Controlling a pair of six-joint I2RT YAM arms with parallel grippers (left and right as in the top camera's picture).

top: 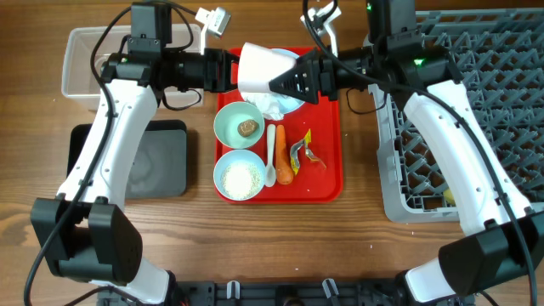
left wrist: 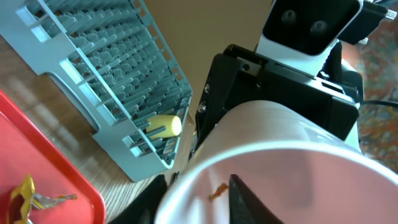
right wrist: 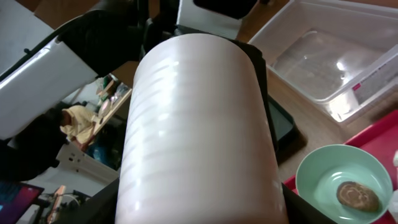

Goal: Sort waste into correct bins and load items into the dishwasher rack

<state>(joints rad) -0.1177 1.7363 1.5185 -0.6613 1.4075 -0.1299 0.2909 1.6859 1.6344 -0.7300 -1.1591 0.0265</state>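
Note:
The pink cup point(top: 259, 70) hangs on its side above the red tray's far end, between both arms. My left gripper point(top: 236, 70) is opening around its rim, one finger inside and one outside point(left wrist: 199, 193). My right gripper point(top: 285, 81) clasps the cup's body point(right wrist: 199, 124) from the other side, fingers against both sides point(right wrist: 199, 208). Below lie a bowl point(top: 238, 126) with the brown lump point(top: 247, 127), a bowl of rice grains point(top: 240, 176), the white spoon point(top: 271, 157), the carrot point(top: 285, 166), a wrapper point(top: 304, 153), and tissue point(top: 272, 106) on the blue plate point(top: 296, 102).
The grey dishwasher rack point(top: 476, 127) stands at the right with the yellow cup point(top: 448, 197) lying in its near corner. The clear tub point(top: 85, 59) is far left, the black bin point(top: 157, 161) in front of it. The red tray point(top: 327, 183) sits mid-table.

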